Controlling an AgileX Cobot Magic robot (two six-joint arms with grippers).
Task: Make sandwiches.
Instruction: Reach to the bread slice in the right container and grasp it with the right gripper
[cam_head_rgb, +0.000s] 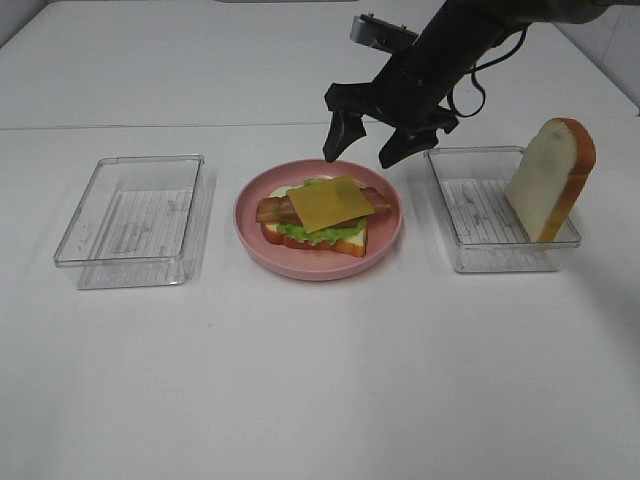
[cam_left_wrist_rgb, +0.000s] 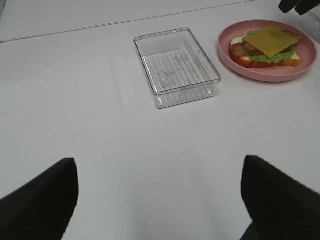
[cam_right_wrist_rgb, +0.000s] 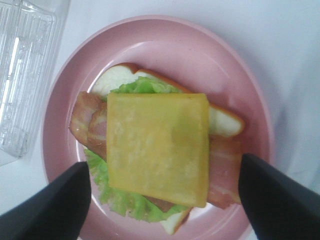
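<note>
An open-faced sandwich lies on the pink plate: a bread slice, green lettuce, bacon strips and a yellow cheese slice on top. The cheese sits flat and free. My right gripper hovers open just above the plate's far rim, with nothing between its fingers. A second bread slice leans upright in the right clear tray. My left gripper is open over bare table, well short of the sandwich.
An empty clear tray stands left of the plate and also shows in the left wrist view. The right arm reaches in from the back right over the right tray. White table surrounds everything.
</note>
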